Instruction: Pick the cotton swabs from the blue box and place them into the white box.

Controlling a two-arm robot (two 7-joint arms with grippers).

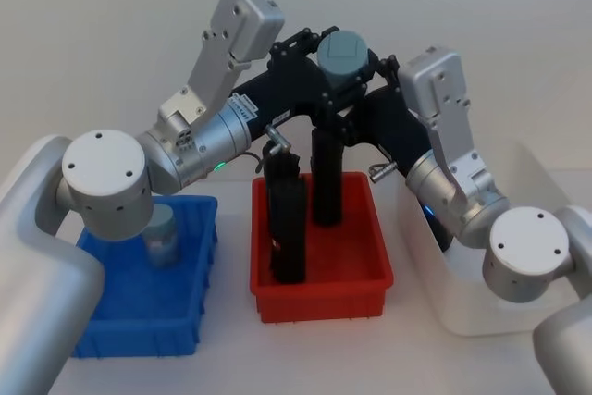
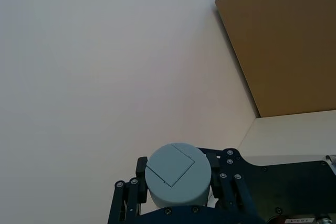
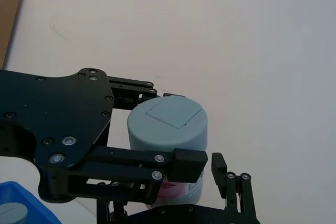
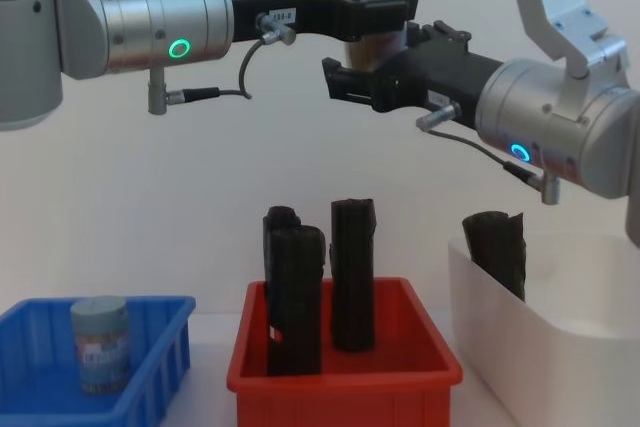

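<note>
Head view: a cotton swab jar [image 1: 343,53] is held aloft between the left claw [image 1: 326,60] and the right claw [image 1: 365,76], above the red bin [image 1: 319,270]. A second jar [image 1: 161,235] remains in the blue box [image 1: 139,298], well below the left claw.

Right wrist view: left claw fingers [image 3: 173,163] are closed on the jar; the right claw is open.

Chest view: the white box [image 4: 560,347] lies below the right claw. If release precedes a firm second grip, the jar is likely dropped into the red bin.

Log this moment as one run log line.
stage: handover above red bin | left gripper: shut on cotton swab jar | right gripper: around jar, open
</note>
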